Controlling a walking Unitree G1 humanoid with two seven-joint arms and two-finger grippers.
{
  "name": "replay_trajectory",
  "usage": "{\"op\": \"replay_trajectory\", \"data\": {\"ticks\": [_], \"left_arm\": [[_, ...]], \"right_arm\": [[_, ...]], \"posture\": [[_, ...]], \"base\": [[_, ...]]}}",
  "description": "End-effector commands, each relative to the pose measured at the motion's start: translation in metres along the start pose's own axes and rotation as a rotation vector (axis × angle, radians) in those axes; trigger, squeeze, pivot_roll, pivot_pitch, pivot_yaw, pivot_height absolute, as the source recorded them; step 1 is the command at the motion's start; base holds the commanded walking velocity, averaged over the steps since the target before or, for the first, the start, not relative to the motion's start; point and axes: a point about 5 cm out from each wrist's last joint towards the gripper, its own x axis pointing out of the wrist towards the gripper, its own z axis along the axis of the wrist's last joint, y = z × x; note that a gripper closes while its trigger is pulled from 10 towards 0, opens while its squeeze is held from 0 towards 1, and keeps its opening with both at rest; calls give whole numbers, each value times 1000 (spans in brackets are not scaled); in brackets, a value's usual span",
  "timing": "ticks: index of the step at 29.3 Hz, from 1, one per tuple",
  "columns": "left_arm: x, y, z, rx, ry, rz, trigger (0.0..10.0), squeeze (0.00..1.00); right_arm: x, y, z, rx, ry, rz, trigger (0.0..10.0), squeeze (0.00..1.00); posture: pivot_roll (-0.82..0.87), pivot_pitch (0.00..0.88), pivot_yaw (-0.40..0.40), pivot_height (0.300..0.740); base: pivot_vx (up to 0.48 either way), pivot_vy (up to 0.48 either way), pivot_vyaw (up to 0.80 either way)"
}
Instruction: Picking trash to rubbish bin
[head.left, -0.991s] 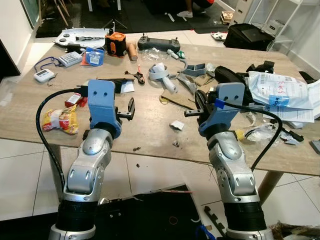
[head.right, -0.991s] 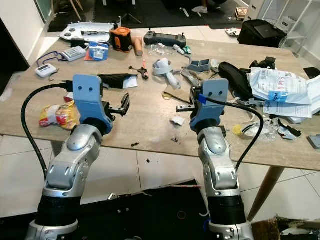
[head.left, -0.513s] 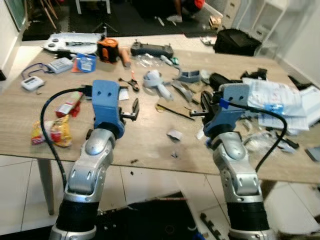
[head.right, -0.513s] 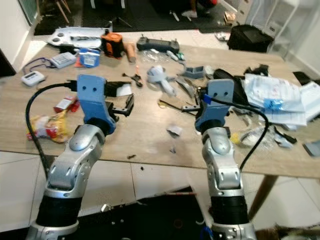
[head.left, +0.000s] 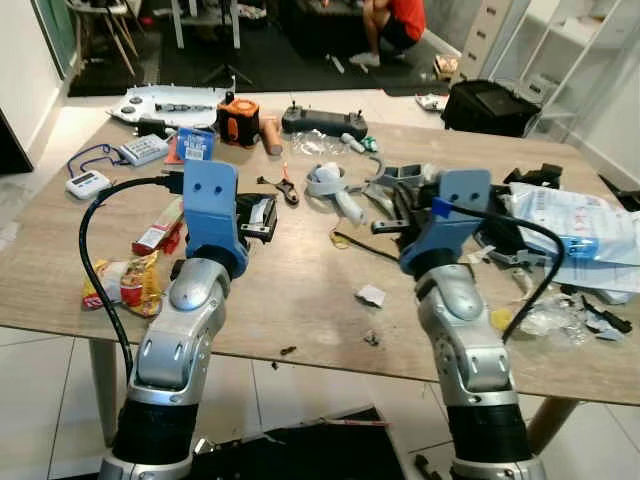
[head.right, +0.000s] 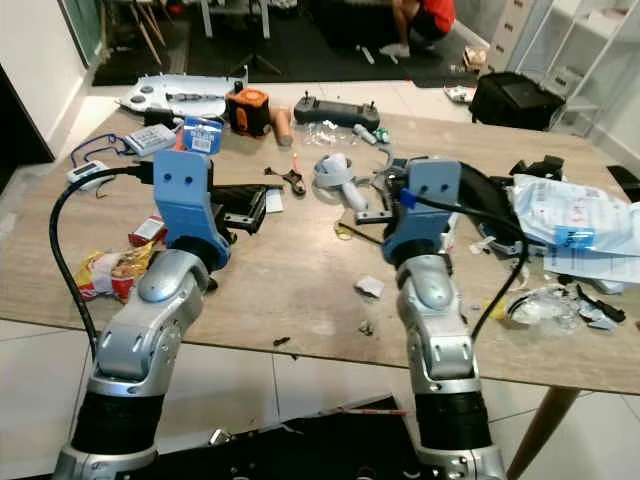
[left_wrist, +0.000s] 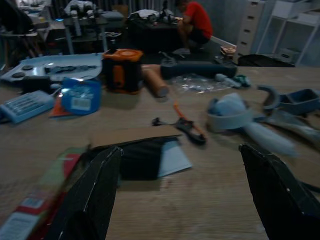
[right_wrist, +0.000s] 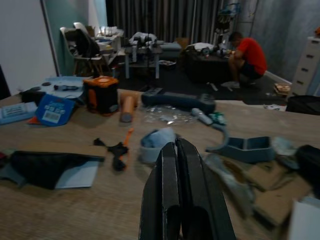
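Barely begun, by the look of it: no trash lifted and no bin to be made out. Both arms raised over the near edge of the tabletop (head.left: 300, 300). Left claw (head.left: 262, 215) spread wide and empty, pointing toward a dark flat pouch (left_wrist: 142, 157) and orange-handled pliers (left_wrist: 182, 122). Right claw (right_wrist: 182, 187) pressed together with nothing between its fingers, aimed toward a pale blue strap piece (right_wrist: 155, 142).

Likely trash lying loose on the wood: a small crumpled white scrap (head.left: 371, 295) between the two arms, dark crumbs (head.left: 371, 339) just nearer the edge, a yellow and red snack wrapper (head.left: 125, 282) at the left edge, clear plastic film (head.left: 545, 318) and a white mailer bag (head.left: 575, 225) at the right. Tools, a controller (head.left: 323, 121) and an orange device (head.left: 240, 110) farther back. A person in a red top (right_wrist: 247, 50) crouched well behind.

Everything left: choosing a piece, grasping it, finding the bin, dropping it in.
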Motion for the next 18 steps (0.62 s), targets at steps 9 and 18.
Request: {"op": "replay_trajectory", "data": {"ticks": [9,18], "left_arm": [[-1,0,-4,32,12,-1,10000,0],[1,-4,-8,57,38,-24,10000,0]], "right_arm": [[-2,-3,-5,3,28,-8,10000,0],[-2,-8,-7,-32,41,-34,10000,0]], "posture": [[84,119,-43,740],[81,124,-37,740]], "base": [[0,0,0],[0,0,0]]}}
